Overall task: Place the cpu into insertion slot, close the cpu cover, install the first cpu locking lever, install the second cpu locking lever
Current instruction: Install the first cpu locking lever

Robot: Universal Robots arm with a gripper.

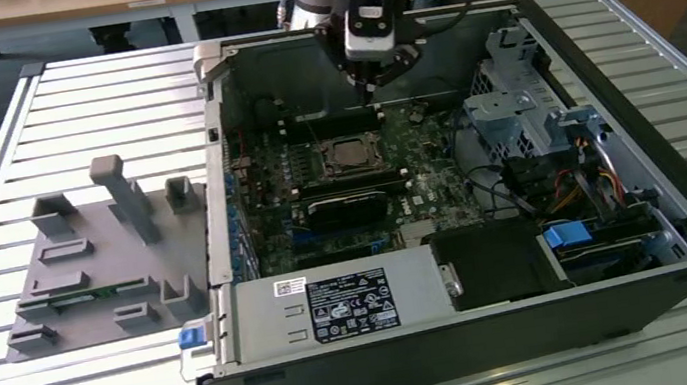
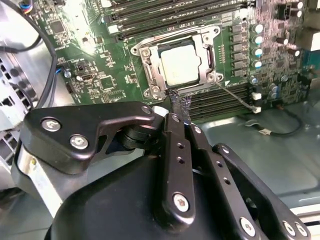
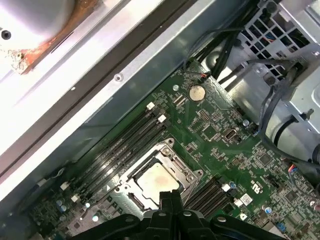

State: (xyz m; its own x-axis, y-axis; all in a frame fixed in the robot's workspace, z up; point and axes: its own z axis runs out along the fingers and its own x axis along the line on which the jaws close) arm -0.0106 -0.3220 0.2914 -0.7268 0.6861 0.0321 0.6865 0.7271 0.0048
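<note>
Claw [image 2: 179,106]: black, tips pinched together, empty. Small flat silvery-grey square cpu [image 2: 178,62]: I see it seated just ahead of those tips.

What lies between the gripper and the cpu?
In the second wrist view, just the near edge of the silvery cpu cover lies between the gripper and the cpu; nothing else sits in that stretch.

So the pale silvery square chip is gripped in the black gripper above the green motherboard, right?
No. In the second wrist view the pale silvery square chip lies in the silver-framed socket; the black gripper is above the green motherboard.
</note>
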